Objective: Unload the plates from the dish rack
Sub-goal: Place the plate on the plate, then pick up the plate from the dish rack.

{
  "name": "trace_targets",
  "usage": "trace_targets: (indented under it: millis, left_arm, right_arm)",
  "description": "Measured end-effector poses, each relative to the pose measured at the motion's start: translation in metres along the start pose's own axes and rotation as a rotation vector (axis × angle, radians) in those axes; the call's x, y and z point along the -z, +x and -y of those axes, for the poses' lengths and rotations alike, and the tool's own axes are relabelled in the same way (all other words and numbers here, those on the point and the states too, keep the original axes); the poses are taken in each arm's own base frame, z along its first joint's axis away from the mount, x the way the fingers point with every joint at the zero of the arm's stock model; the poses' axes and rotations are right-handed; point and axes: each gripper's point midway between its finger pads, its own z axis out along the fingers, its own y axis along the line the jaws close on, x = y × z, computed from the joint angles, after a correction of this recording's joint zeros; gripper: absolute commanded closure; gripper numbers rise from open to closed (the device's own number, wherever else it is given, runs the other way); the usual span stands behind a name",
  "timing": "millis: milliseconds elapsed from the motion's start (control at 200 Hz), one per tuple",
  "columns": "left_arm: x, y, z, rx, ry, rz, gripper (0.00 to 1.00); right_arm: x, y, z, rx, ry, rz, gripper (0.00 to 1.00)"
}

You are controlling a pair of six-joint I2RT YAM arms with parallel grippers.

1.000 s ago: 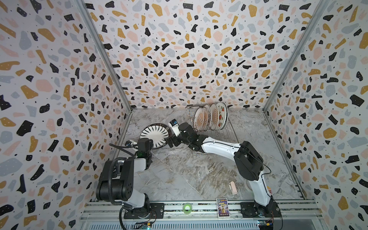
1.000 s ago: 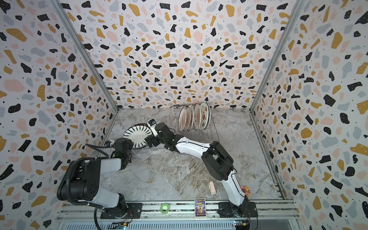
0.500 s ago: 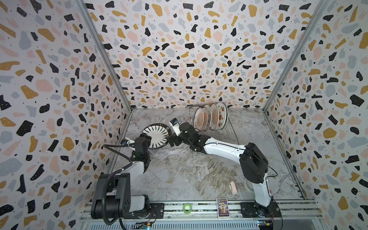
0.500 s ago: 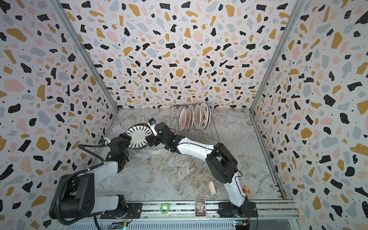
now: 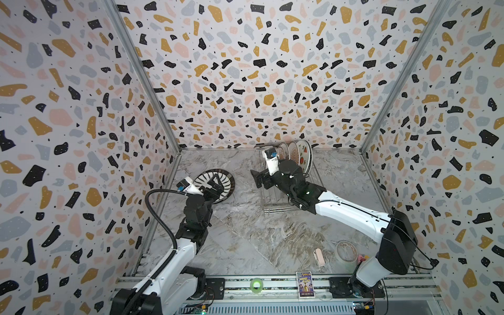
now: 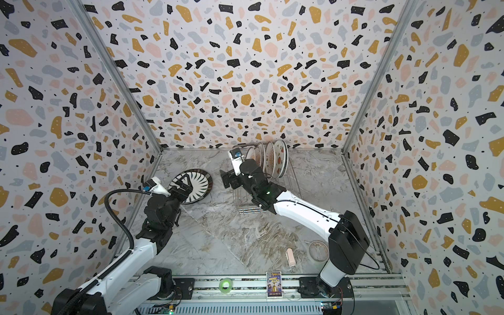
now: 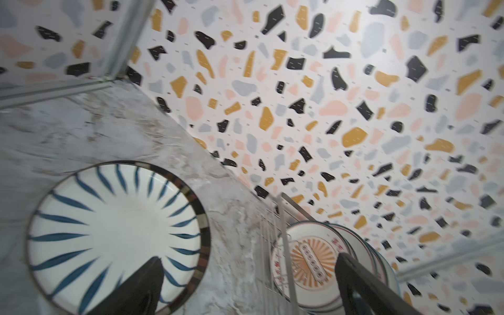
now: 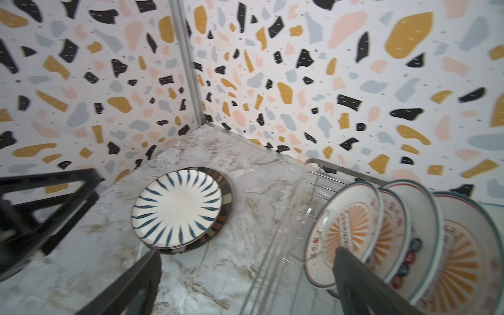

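The left claw (image 5: 211, 183) has swung out and now hangs spread wide, empty, over the striped plate (image 5: 225, 182) lying flat on the desk (image 5: 245, 234), far left. The right claw (image 5: 257, 178), gaping too, has backed up to the rack (image 5: 272, 208), where the remaining plates (image 5: 296, 156) stand on edge. They look glazed, brittle and slick, so pinch the top rim.

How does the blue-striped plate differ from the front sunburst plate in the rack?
Pose: the blue-striped plate lies flat, face up; the front sunburst plate stands on edge. Place: the striped one is out on the table, seemingly atop a dark-rimmed plate; the sunburst one sits in the dish rack. Pattern: dark blue radial strokes versus an orange sunburst with red lettering. Both are round and white-based.
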Motion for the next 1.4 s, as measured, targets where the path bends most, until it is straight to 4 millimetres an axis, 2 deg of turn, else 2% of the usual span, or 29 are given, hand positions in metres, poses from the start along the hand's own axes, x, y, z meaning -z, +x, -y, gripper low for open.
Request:
trace_targets:
  millis: [120, 225, 310, 400, 461, 546, 656, 676, 716, 776, 826, 921, 1021, 1236, 1402]
  left_arm:
    - [0.008, 0.02, 0.045, -0.062, 0.158, -0.072, 0.0]
    - [0.014, 0.04, 0.073, -0.101, 0.268, -0.136, 0.01]
    - [0.018, 0.053, 0.09, -0.125, 0.328, -0.167, 0.01]
    - [0.019, 0.063, 0.1, -0.132, 0.369, -0.195, 0.0]
    - [0.018, 0.071, 0.106, -0.137, 0.392, -0.218, 0.01]
    - [0.018, 0.077, 0.113, -0.143, 0.417, -0.236, 0.0]
    - [0.019, 0.076, 0.118, -0.144, 0.44, -0.234, 0.0]
    - [0.021, 0.082, 0.123, -0.154, 0.45, -0.253, 0.0]
    - [0.021, 0.084, 0.137, -0.16, 0.484, -0.261, 0.01]
    - [0.026, 0.097, 0.161, -0.175, 0.55, -0.299, 0.0]
    - [0.032, 0.104, 0.173, -0.183, 0.589, -0.318, 0.0]
    - [0.037, 0.113, 0.185, -0.198, 0.628, -0.335, 0.0]
    - [0.035, 0.122, 0.19, -0.213, 0.636, -0.352, 0.0]
    - [0.026, 0.137, 0.187, -0.231, 0.618, -0.381, 0.0]
    - [0.023, 0.143, 0.186, -0.233, 0.613, -0.39, 0.0]
  right_arm:
    - [0.004, 0.004, 0.051, -0.024, 0.123, -0.021, 0.01]
    - [0.01, 0.007, 0.083, -0.035, 0.19, -0.03, 0.0]
    - [0.015, 0.008, 0.105, -0.058, 0.205, -0.031, 0.04]
    - [0.018, 0.007, 0.135, -0.105, 0.227, -0.027, 0.1]
    - [0.02, 0.009, 0.161, -0.141, 0.255, -0.034, 0.19]
    - [0.023, 0.016, 0.187, -0.179, 0.29, -0.05, 0.33]
    - [0.021, 0.02, 0.188, -0.196, 0.278, -0.06, 0.42]
    - [0.02, 0.023, 0.193, -0.208, 0.275, -0.073, 0.44]
    - [0.015, 0.019, 0.191, -0.219, 0.242, -0.073, 0.48]
    - [0.006, 0.017, 0.204, -0.243, 0.237, -0.069, 0.51]
    - [0.002, 0.02, 0.214, -0.257, 0.245, -0.077, 0.55]
    - [-0.004, 0.032, 0.231, -0.281, 0.268, -0.11, 0.58]
    - [-0.012, 0.044, 0.234, -0.293, 0.265, -0.146, 0.59]
    - [-0.022, 0.053, 0.235, -0.3, 0.256, -0.176, 0.65]
    - [-0.025, 0.06, 0.237, -0.301, 0.264, -0.196, 0.66]
